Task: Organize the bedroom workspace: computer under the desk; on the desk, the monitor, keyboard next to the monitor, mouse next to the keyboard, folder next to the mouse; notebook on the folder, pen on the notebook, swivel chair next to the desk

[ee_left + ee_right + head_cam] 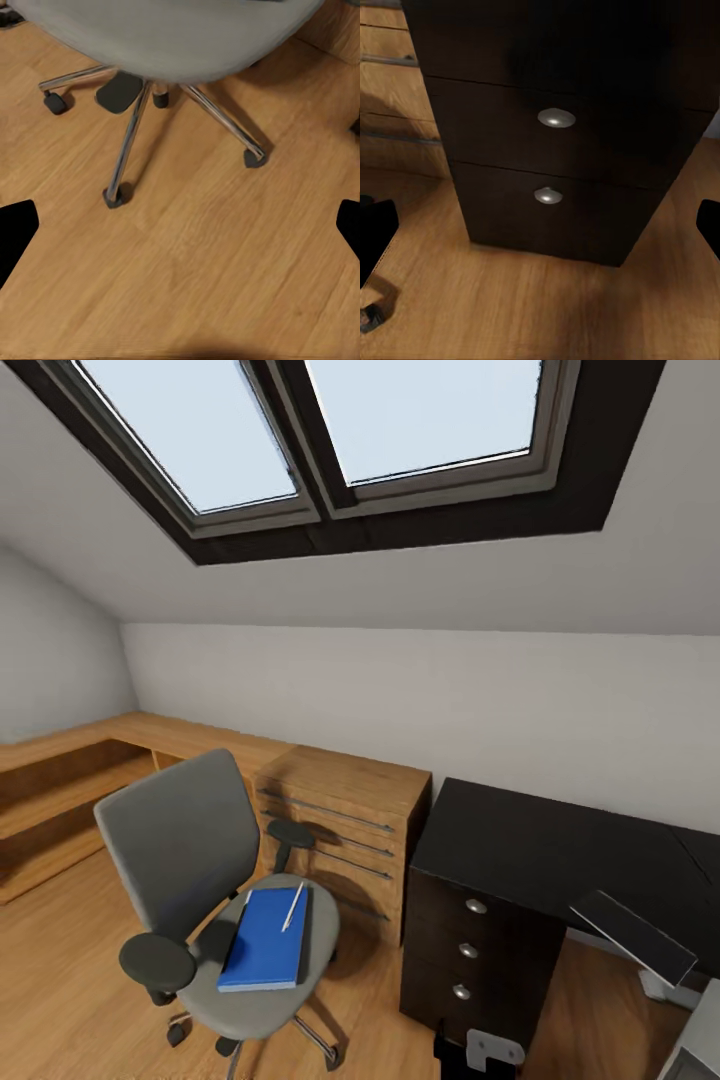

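From the head cam I'm looking at the swivel chair [195,880] parked on the wooden floor [60,1000], just left of a light wooden dresser [345,830]. On its seat lies a blue book [265,938], folder or notebook, can't tell which, with the white pen [293,906] lying on top of it near the far edge. Right of the dresser is the desk [560,850], black top, with its black three-drawer unit [470,950] facing me. A dark flat slab [632,936] sticks out tilted below the desk edge on the right; might be the keyboard or the monitor, honestly can't say.

Left wrist cam looks down at the chair's chrome star base [135,127] and castors on the floor, seat overhead. The left pincer [180,229] is released: its black fingertips [15,225] sit wide apart at the frame edges with nothing between them.

Right wrist cam faces the drawer unit, two round silver knobs [556,118] visible. The right pincer [540,225] is spread wide too, holding nothing.
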### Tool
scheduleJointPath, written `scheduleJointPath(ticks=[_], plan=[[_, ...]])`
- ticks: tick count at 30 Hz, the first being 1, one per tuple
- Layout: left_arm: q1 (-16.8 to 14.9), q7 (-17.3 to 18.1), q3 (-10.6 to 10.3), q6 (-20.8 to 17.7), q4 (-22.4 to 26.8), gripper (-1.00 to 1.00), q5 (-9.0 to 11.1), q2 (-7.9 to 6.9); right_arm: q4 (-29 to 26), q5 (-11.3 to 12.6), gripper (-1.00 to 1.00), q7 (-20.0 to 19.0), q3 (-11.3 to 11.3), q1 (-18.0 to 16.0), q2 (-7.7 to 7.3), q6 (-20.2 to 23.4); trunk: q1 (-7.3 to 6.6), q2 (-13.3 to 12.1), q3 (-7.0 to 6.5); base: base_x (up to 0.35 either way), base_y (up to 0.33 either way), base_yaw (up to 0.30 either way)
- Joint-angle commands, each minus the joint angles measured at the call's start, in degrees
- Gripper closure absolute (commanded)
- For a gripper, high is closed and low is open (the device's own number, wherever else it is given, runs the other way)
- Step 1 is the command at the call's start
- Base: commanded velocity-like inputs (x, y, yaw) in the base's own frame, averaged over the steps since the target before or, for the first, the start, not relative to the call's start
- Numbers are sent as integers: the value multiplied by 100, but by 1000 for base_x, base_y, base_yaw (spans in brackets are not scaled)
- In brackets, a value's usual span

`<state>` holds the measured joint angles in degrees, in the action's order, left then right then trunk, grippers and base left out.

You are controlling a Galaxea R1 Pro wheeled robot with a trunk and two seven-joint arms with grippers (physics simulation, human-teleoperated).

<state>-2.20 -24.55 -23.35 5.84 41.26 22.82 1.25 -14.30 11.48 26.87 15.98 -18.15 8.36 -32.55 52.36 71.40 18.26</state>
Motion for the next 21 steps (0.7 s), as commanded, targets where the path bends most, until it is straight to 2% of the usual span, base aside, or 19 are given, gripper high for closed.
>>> scheduleJointPath(ticks=[1, 10, 21], plan=[[-8, -35, -34, 39, -17, -100, 62, -7, 8, 45, -100, 29, 48, -4, -1, -36, 0, 4, 7, 0, 0, 286], [-8, -32, -28, 40, -45, -100, 72, -4, 32, 13, -100, 29, 46, -4, -15, -216, 0, 4, 30, 0, 0, 270], [-8, -32, -29, 40, -48, -100, 73, -3, 41, 4, -100, 28, 46, -4, -26, -242, 0, 4, 101, 0, 0, 201]])
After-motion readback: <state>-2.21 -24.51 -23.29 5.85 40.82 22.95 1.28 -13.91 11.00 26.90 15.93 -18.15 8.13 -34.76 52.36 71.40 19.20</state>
